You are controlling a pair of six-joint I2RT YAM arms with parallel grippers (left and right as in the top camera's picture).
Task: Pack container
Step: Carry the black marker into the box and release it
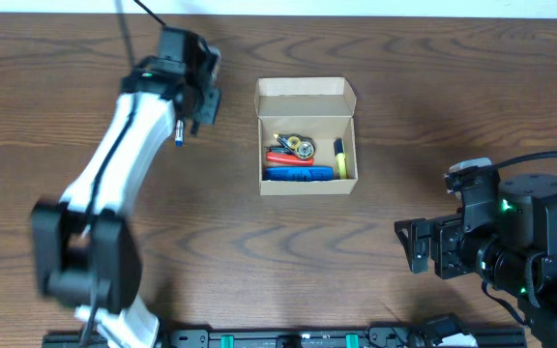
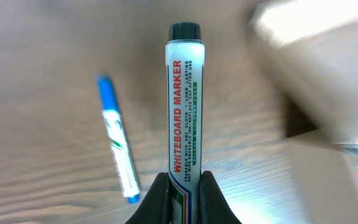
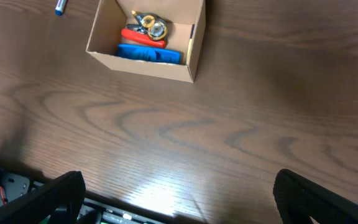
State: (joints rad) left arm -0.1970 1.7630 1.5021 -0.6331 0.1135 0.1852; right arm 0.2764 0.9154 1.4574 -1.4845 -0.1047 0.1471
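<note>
L gripper is shut tight on a white whiteboard marker w/ dark cap. A thin blue pen lies on the brown wood table nearby. The small tan cardboard box sits mid-table, lid open, stuff inside. R gripper is wide open, holding nothing.

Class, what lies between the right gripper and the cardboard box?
Only bare wooden table separates the right gripper and the cardboard box, clearest in the right wrist view.

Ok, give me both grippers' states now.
Left gripper: shut on the whiteboard marker.
Right gripper: open, holding nothing.
</note>
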